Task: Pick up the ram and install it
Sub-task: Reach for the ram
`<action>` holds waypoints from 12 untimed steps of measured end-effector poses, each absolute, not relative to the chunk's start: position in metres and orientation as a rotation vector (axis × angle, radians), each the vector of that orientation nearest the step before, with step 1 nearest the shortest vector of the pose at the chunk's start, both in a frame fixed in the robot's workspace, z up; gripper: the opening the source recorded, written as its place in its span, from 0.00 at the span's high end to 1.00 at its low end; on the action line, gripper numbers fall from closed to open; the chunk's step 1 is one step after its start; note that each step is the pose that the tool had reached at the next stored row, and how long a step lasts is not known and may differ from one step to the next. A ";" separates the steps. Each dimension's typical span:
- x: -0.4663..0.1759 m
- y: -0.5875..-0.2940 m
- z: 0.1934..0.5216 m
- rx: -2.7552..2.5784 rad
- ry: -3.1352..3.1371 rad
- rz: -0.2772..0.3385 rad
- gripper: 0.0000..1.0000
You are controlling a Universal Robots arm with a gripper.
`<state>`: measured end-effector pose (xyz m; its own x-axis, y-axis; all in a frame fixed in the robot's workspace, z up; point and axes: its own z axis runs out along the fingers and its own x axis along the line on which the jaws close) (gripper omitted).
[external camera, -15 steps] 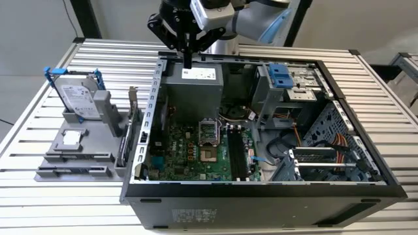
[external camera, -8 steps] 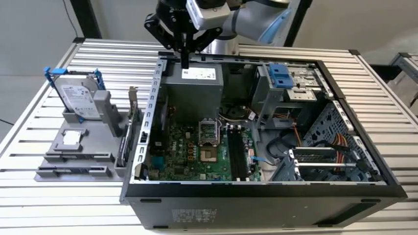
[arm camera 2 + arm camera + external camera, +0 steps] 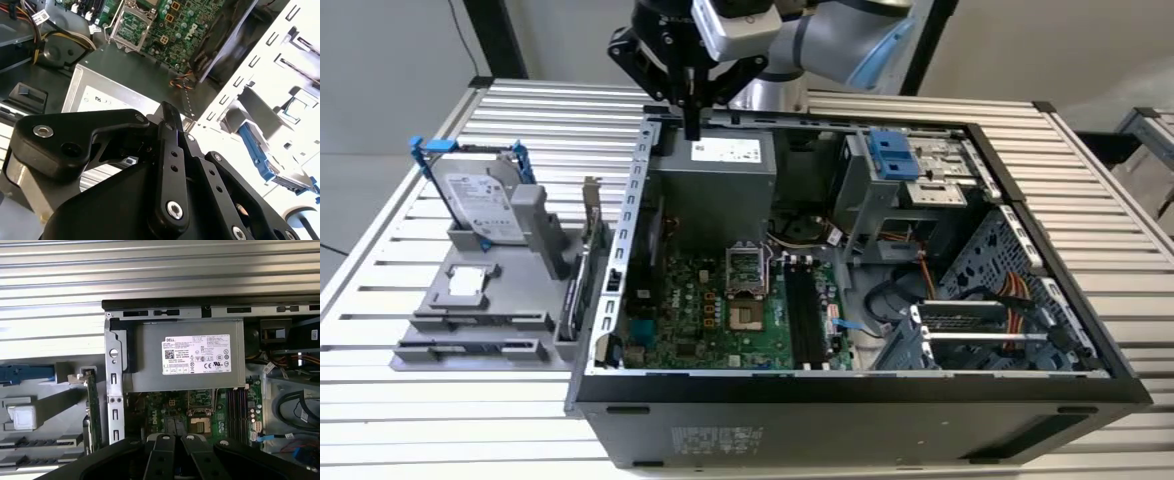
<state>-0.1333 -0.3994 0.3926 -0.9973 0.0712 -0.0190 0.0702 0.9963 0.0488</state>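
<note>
Just above the back corner of an open black desktop computer case, the black robot gripper hangs pointing straight down, over the edge of the grey metal power supply box. In the exterior view its jaws are pressed together into one thin dark stalk. In both wrist views the black linkages converge to a closed tip.

The case lies on its side on a table of silver metal slats. Its green motherboard faces up, with long black memory slots toward the middle of the case, well apart from the jaws.

On the exterior view's left, beside the case, a grey plastic fixture holds parts. A silver hard drive in a blue bracket stands upright on it. A tall expansion card with a metal bracket stands on edge just beside the case wall. At the fixture's near end, two long narrow dark strips sit in grey holders, well apart from the jaws.

Whether either strip is the ram, the long flat dark memory stick, cannot be told, nor whether the ram sits in the motherboard slots.
</note>
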 end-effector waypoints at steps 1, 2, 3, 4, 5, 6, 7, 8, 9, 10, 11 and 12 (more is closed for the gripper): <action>-0.134 -0.399 0.393 0.110 3.118 0.075 1.00; -0.135 -0.399 0.393 0.110 3.118 0.075 1.00; -0.135 -0.399 0.393 0.110 3.118 0.075 1.00; -0.136 -0.399 0.393 0.110 3.118 0.075 1.00; -0.136 -0.399 0.393 0.110 3.118 0.075 1.00; -0.137 -0.399 0.393 0.111 3.118 0.075 1.00; -0.137 -0.399 0.393 0.110 3.118 0.075 1.00; -0.138 -0.399 0.393 0.110 3.118 0.075 1.00; -0.139 -0.399 0.393 0.110 3.118 0.075 1.00; -0.139 -0.399 0.393 0.110 3.118 0.075 1.00; -0.139 -0.399 0.393 0.110 3.118 0.075 1.00; -0.140 -0.399 0.393 0.110 3.118 0.075 1.00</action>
